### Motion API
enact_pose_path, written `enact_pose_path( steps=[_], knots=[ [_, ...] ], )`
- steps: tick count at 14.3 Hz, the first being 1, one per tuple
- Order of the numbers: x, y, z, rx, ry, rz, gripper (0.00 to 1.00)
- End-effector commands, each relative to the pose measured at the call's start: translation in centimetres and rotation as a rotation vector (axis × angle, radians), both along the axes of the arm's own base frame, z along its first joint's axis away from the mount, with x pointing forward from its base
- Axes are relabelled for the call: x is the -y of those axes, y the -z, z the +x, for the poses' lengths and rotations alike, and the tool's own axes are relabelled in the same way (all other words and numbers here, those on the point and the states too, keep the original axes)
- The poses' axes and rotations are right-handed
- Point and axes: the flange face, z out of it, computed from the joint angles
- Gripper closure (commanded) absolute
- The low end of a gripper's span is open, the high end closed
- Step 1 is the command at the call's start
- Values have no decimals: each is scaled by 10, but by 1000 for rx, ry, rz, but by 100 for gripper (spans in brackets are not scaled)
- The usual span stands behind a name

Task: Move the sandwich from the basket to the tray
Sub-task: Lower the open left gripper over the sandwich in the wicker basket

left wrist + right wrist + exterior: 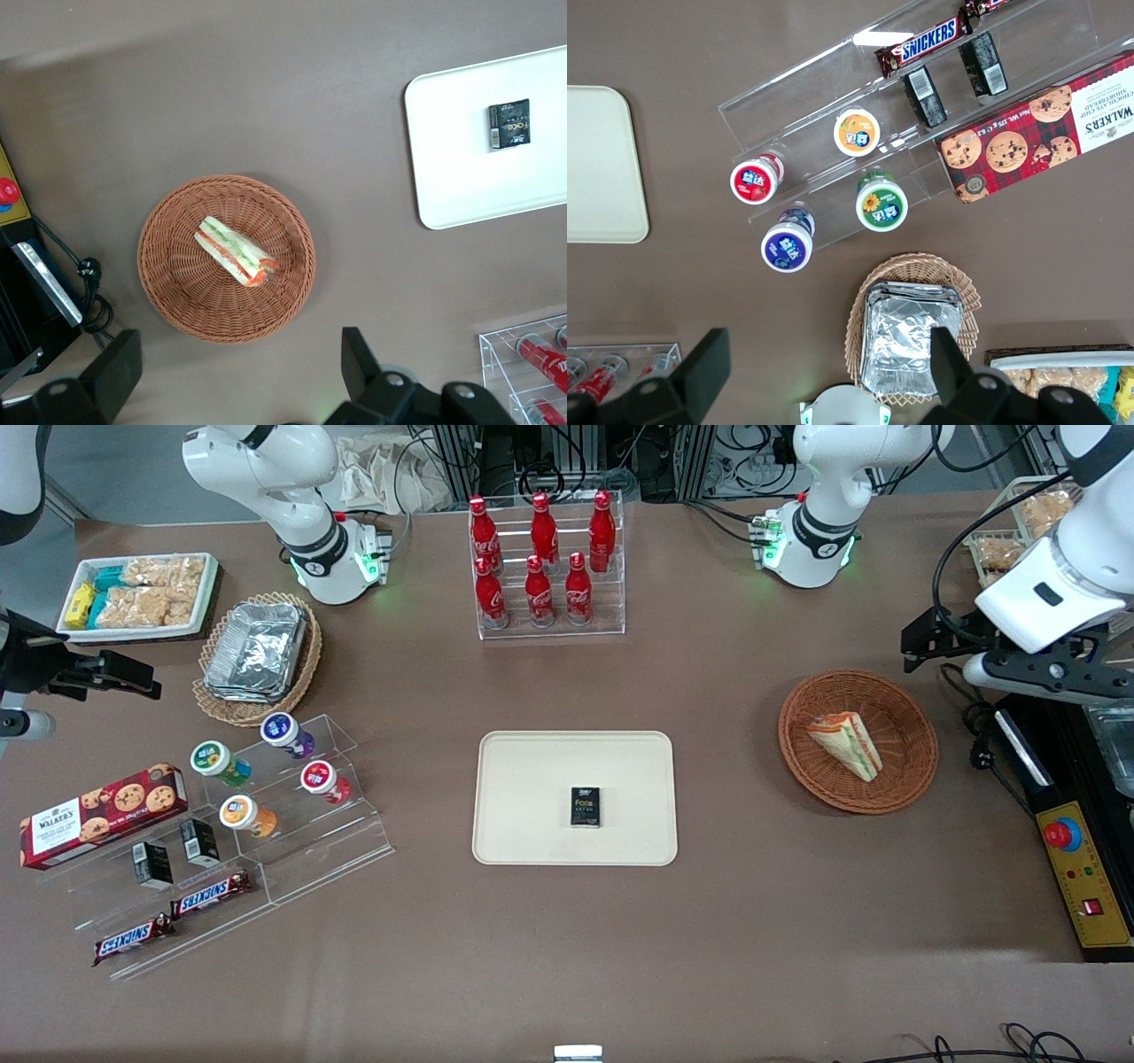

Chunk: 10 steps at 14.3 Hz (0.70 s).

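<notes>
The sandwich (846,744) is a pale triangular wedge with green and orange layers. It lies in the round reddish-brown wicker basket (889,687) toward the working arm's end of the table. The cream-beige tray (532,779) lies mid-table and bears a small black box (585,807). My left gripper (917,646) hangs high above the table beside the basket, a little farther from the front camera. It is open wide and empty. The left wrist view shows the gripper (239,372), the sandwich (237,251), the basket (177,292), the tray (452,159) and the black box (508,123).
A clear rack of red cola bottles (545,558) stands farther from the front camera than the tray. A yellow control box with a red button (1076,868) and cables lie at the working arm's table edge. A tan basket of foil containers (257,655), a snack tray (137,593) and an acrylic stand (283,779) lie toward the parked arm's end.
</notes>
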Motion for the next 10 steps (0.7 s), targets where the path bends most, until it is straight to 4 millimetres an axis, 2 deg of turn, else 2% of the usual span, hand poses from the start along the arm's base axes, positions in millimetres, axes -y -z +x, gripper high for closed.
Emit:
enact_pose_path(
  steps=[1,4,5,7,8,10],
  knots=[
    [3,3,6,-31,24,10,0],
    [2,10,9,-46,10,13,0],
    [2,20,10,-64,-54,26,0],
    [2,48,8,-71,-238,52,0],
    [5,54,2,-36,-329,52,0],
    [6,93,-13,8,-537,56,0]
  ],
)
